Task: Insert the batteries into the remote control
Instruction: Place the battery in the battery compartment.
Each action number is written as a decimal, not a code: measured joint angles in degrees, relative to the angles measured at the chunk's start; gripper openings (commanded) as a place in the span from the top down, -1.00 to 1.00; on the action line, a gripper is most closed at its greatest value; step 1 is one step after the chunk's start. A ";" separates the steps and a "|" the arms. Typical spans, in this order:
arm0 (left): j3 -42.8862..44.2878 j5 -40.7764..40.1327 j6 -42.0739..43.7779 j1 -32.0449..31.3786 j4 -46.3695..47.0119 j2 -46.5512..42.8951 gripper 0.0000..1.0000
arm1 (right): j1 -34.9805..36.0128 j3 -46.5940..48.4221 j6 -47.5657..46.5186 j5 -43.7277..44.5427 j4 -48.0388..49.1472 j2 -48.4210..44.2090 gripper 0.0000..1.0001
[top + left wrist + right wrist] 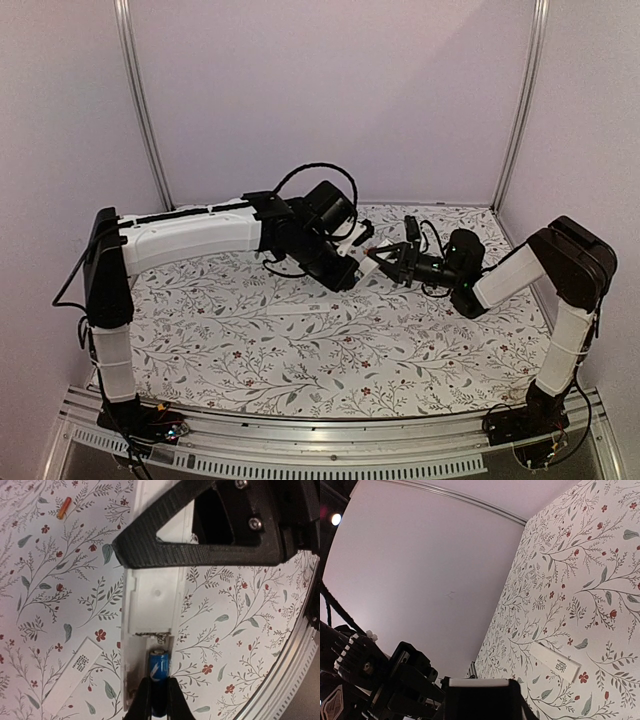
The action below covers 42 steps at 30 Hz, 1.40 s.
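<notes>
The blue battery (159, 666) lies lengthwise in the recess at one end of the remote control (150, 597), its far end just short of the small coil spring (159, 638). The left tool (159, 702) pinches this battery's near end, one black fingertip tight against each side.

The remote control is a long white bar running from the recess up under the right tool (357, 268). A broad black finger (200, 550) of that tool crosses over the bar. The tool looks clamped on the bar, though only this one finger shows clearly. The two tools meet nose to nose over the far middle of the tabletop (50, 605). The remote control hangs above the cloth.

The orange battery (64, 507) lies on the tabletop by itself, well apart from the remote control. A flat white cover (75, 672) with a printed label lies on the floral surface just beside the recess end.
</notes>
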 measured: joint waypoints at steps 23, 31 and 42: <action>1.14 -0.20 0.79 0.00 -0.50 1.11 0.43 | 0.39 0.00 1.57 0.07 2.19 1.31 1.00; 1.11 -0.37 1.31 -0.17 -0.02 0.85 -0.11 | 0.46 0.00 2.29 0.48 2.67 1.73 1.00; -1.68 -0.57 3.78 -0.26 3.69 -5.49 -0.40 | 0.48 0.04 2.62 -0.15 3.17 1.73 1.00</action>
